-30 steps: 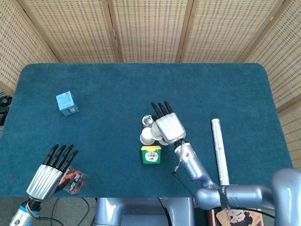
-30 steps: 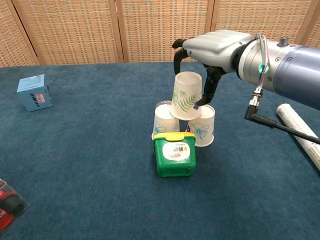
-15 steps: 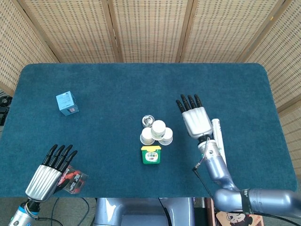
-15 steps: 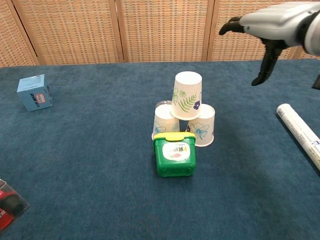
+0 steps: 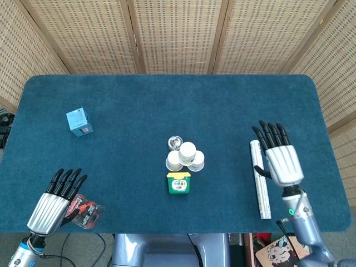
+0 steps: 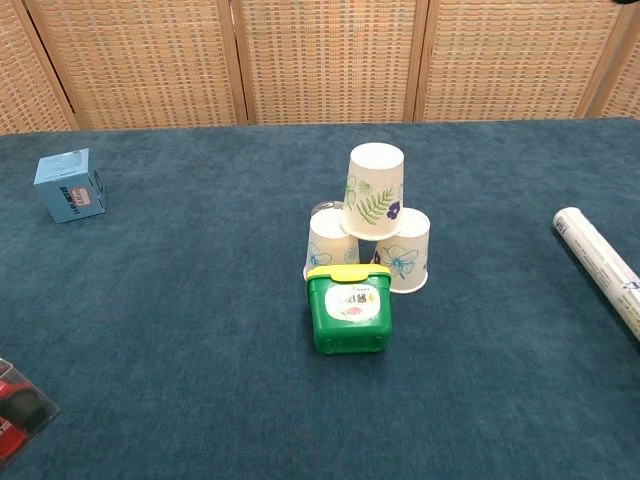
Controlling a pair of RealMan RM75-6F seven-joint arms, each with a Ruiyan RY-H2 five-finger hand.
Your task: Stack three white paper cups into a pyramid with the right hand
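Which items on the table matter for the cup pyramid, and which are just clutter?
Job:
top cup
lower left cup
lower right cup
right hand

Lying about:
green container
blue box
white roll
red item
small clear object

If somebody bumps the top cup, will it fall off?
Probably, quite easily. The top cup is thin paper, so likely very light. It sits upside down, balanced only on the two lower cups, with nothing holding it. Even a light nudge may tip it, perhaps toppling the others.
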